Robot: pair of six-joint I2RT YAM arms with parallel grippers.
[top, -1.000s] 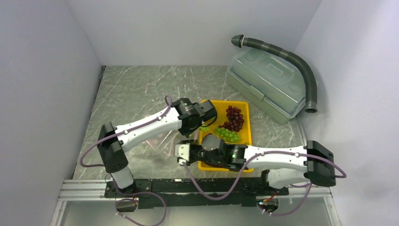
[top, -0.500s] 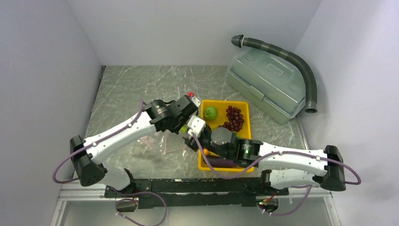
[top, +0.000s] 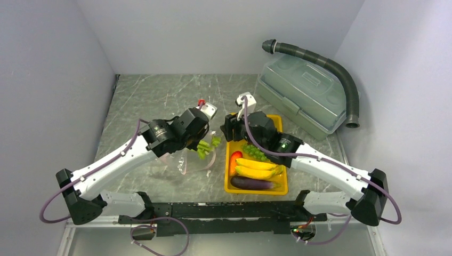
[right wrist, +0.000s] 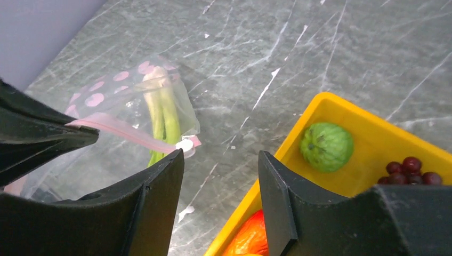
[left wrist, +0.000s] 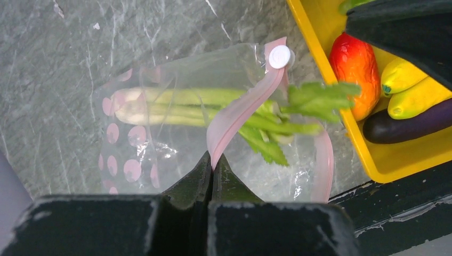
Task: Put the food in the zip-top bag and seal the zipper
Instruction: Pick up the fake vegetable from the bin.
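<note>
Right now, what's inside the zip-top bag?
Only the green leafy stalks, leaves poking past the zipper. The left end effector, pinching it, hides part of the zip-top bag.

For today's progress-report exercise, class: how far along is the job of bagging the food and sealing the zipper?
Done: only the green leafy stalks lie in the zip-top bag, leaves poking out the mouth. In hand: the left gripper pinches the zipper, holding the mouth open; the right gripper is open and empty. Left: bananas, eggplant, red pepper, grapes and a green fruit sit in the tray; zipper unsealed.
</note>
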